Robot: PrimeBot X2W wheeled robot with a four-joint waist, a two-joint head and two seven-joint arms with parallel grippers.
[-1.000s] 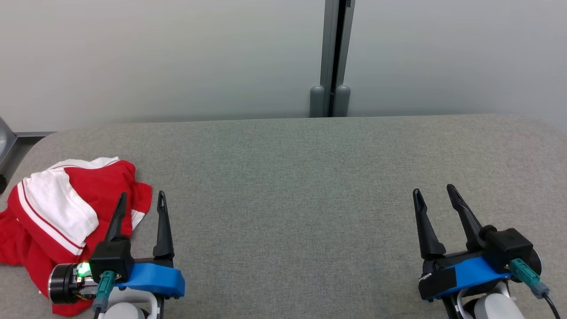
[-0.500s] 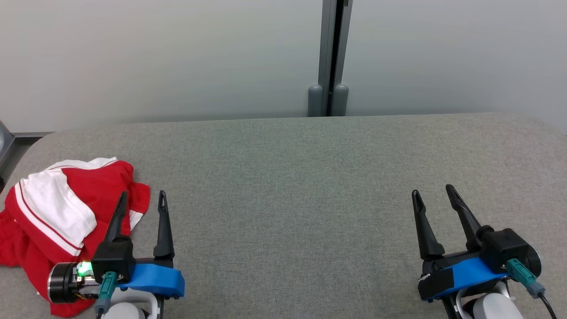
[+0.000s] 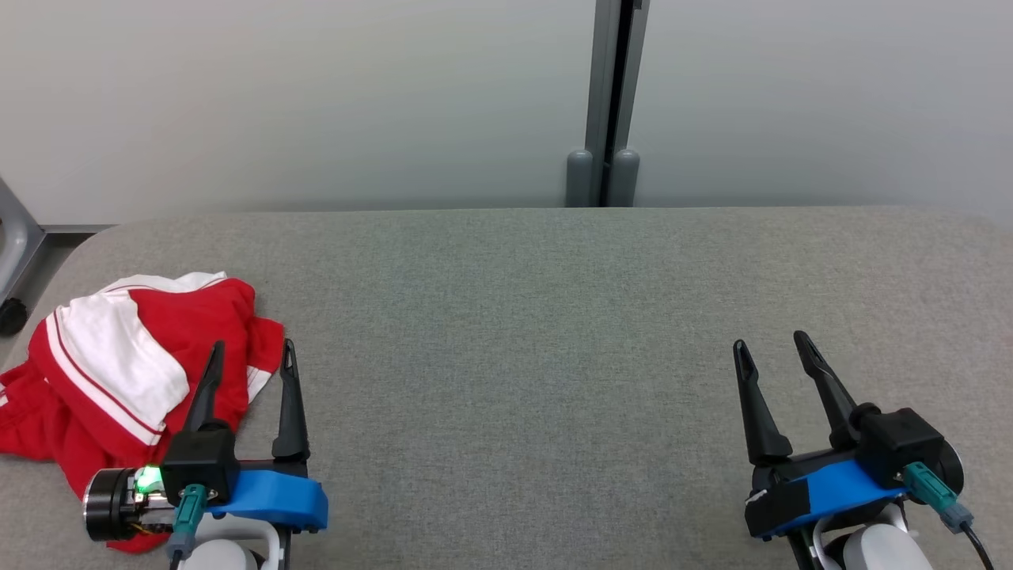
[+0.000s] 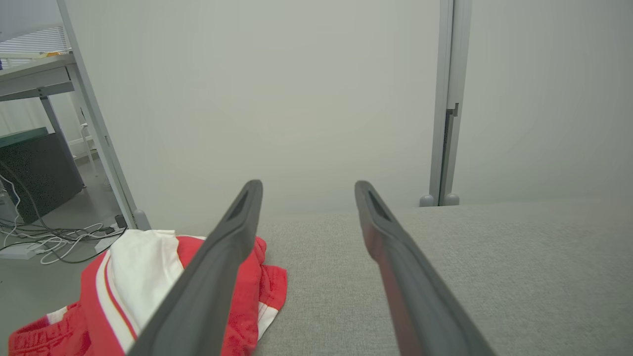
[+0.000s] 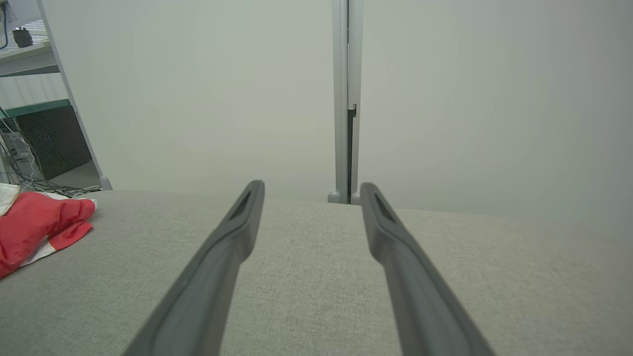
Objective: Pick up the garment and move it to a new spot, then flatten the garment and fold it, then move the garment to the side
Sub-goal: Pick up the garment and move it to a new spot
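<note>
- Red and white cloth, the garment (image 3: 119,372), lies crumpled in a heap just left of the left end effector (image 3: 253,346). In the head view its right edge sits at that end effector's right finger. I cannot tell whether they touch.
- The left end effector has its jaws spread wide, with nothing between them.
- The grey woven tabletop (image 3: 514,356) stretches between the two end effectors.
- The right end effector (image 3: 770,340), well apart from the garment, is spread just as wide and carries nothing.
- Step in hand, as I judge it: the first pick-up, with no grasp made yet.
- The next move probably calls for the left end effector to shift left and down onto a raised fold. It would then close on the fold and carry the heap to its right.
</note>
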